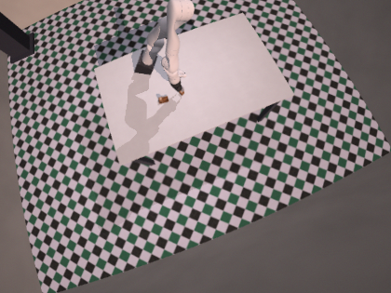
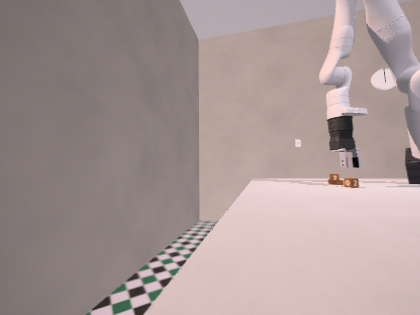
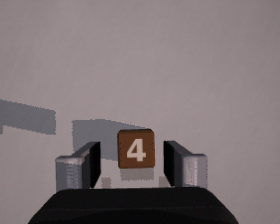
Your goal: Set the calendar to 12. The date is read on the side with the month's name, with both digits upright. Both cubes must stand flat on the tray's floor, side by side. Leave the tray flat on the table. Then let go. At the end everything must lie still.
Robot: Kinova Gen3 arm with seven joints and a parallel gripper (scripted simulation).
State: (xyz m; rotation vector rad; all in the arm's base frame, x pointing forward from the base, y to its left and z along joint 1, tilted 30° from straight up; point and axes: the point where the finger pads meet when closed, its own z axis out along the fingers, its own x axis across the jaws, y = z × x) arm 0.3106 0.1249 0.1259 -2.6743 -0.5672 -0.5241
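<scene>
And here's the table up front, a cube standing on it, 4 on top! Right above hangs the gripper, fingers wide, holding nothing. Near the cube sits another brown piece, details too small to tell. Behind it all, the wall with its round white disc.

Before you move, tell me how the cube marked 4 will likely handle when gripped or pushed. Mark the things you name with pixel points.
The cube [image 2: 351, 183] [image 3: 136, 149] looks rigid, so it probably won't give when squeezed. Its flat faces suggest it would slide rather than roll. Being about as wide as it is tall, it seems unlikely to tip under a low push, though a high one might turn it.
</scene>
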